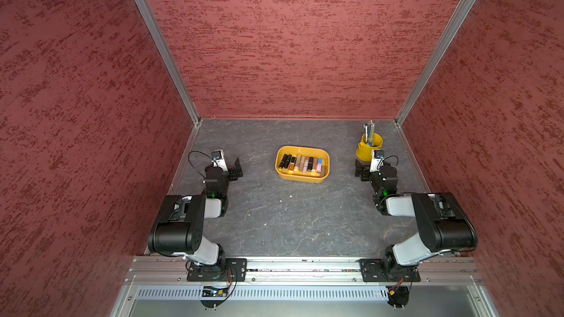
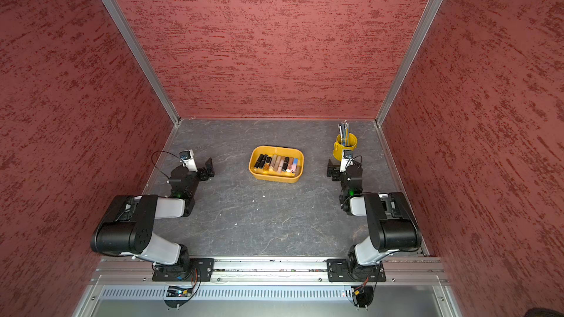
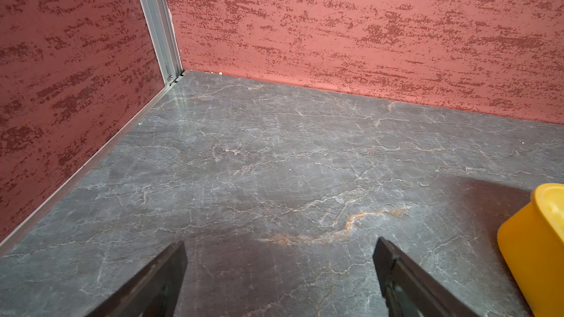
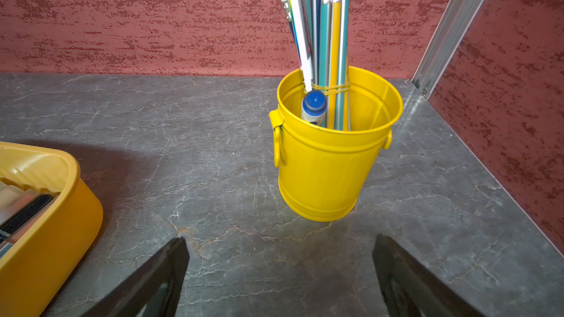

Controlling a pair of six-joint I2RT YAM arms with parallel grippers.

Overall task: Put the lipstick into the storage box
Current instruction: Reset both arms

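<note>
The mustard-yellow storage box (image 1: 300,179) (image 2: 276,179) sits mid-table toward the back. Several lipsticks (image 1: 302,164) (image 2: 277,164), black, tan, pink and blue, lie side by side inside it. My left gripper (image 1: 236,169) (image 2: 209,168) is held above the table to the box's left, open and empty. In the left wrist view its fingers (image 3: 171,272) stand wide over bare table, with a corner of the box (image 3: 534,251) beside them. My right gripper (image 1: 360,170) (image 4: 279,239) is open and empty to the box's right. The right wrist view shows one end of the box (image 4: 45,239) with lipsticks (image 4: 24,211) in it.
A small yellow bucket-shaped pen cup (image 1: 364,150) (image 4: 323,172) full of pens and pencils stands at the back right, just beyond the right gripper. Red textured walls enclose the grey marbled table (image 1: 290,214) on three sides. A metal rail (image 1: 305,269) runs along the front.
</note>
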